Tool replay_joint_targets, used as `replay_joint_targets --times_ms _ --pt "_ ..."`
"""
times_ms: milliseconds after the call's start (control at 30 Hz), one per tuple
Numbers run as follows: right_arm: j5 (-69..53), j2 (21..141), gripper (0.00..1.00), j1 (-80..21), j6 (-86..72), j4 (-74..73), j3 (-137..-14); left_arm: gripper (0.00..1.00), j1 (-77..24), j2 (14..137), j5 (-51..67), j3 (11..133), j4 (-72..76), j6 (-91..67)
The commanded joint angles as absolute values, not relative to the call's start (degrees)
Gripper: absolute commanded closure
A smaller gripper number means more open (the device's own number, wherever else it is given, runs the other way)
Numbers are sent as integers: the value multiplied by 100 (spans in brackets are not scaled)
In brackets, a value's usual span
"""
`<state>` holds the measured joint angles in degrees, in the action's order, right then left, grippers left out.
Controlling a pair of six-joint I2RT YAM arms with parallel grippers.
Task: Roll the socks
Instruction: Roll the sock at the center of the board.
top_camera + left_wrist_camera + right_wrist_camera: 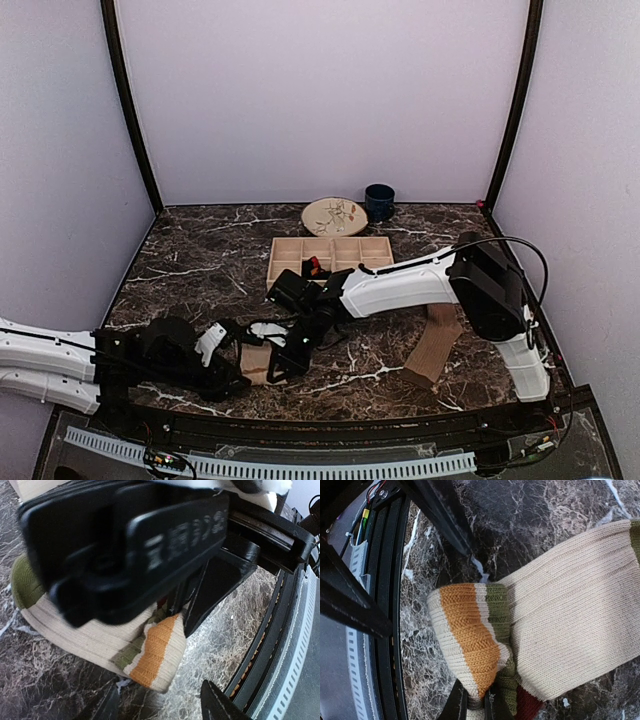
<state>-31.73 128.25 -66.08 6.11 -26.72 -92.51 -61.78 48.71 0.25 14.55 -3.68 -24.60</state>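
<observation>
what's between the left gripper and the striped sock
Nothing visible: the striped sock is right at the left gripper's fingertips. The right gripper, shut on that sock, crowds it from above.

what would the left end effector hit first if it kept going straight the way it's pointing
Most likely the striped sock: its folded, orange-banded end lies right ahead of the open left end effector. The right end effector pinches that sock just beyond, though depth is unclear.
</observation>
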Motion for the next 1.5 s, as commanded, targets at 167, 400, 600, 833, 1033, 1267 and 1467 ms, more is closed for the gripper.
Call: replay_joint_targets --times_ms 167,400,600,833,1033,1267,1467 --pt "-3199 13315 100 -6640 795 -3683 -9308 39 -6371 5611 -72 1966 -132 -2086" --pt "-3312 13349 100 -6636 882 -3800 -9365 39 -6396 6184 -68 2086 -20 -1946" --pt "-3363 13398 100 -6634 950 -3946 -9460 41 -6429 6417 -88 2152 82 -1916" --pt "-3380 13363 100 -6607 872 -3826 -9402 47 -6501 6455 -39 2039 261 -2017" --pt "-3396 13331 100 -6540 772 -3707 -9307 67 -6535 6504 90 1980 334 -2146" --pt "-3393 13302 100 -6485 702 -3534 -9125 51 -6548 5448 -297 1851 -58 -2395" --pt "-3412 13230 100 -6438 645 -3360 -8973 41 -6548 4431 -383 1649 -417 -2495"
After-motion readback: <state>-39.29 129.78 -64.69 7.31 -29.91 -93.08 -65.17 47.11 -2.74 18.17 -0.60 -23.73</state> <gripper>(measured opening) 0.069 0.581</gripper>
